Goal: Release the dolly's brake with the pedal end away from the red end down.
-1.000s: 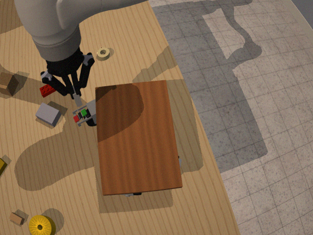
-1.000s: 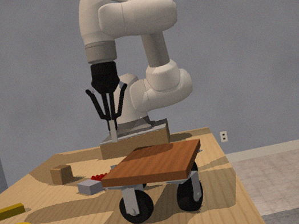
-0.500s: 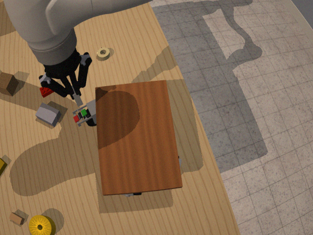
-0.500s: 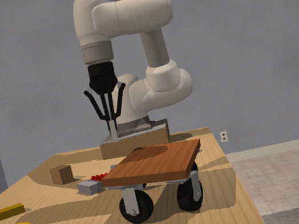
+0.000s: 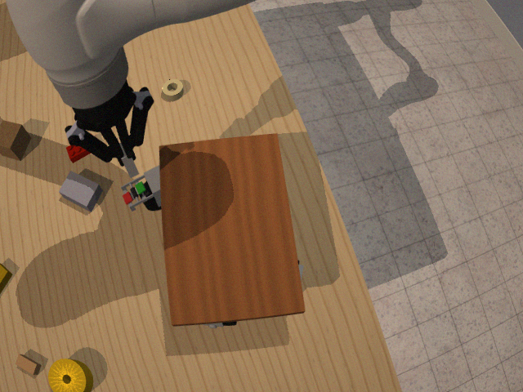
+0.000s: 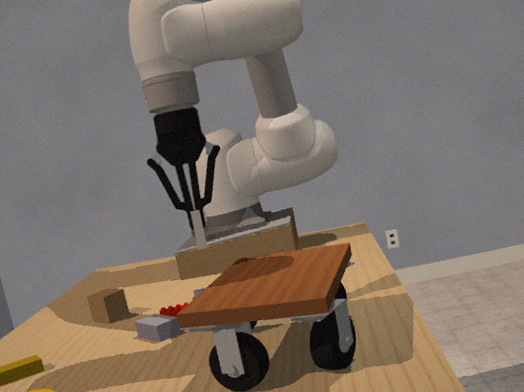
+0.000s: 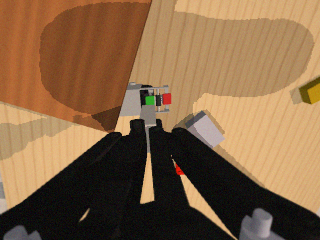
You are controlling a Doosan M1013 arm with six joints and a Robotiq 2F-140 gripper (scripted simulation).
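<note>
The dolly [image 5: 230,228] is a brown wooden deck on black casters, standing on the wooden table; it also shows in the exterior view [image 6: 268,286]. One caster sticks out at its left edge with a small brake pedal [image 5: 136,192] that has a green end [image 5: 140,186] and a red end [image 5: 127,198]. The wrist view shows the green end [image 7: 149,100] beside the red end [image 7: 167,98]. My gripper [image 5: 130,164] [image 6: 198,231] [image 7: 149,115] is shut and empty, fingertips pointing down, well above the table and over the pedal's green end.
A grey block [image 5: 80,190] and a red toothed brick [image 5: 76,153] lie left of the pedal. A brown cube [image 5: 13,140], a cream ring [image 5: 172,88], a yellow cylinder [image 5: 67,376] and a small tan block [image 5: 29,363] are further off. The table edge runs right of the dolly.
</note>
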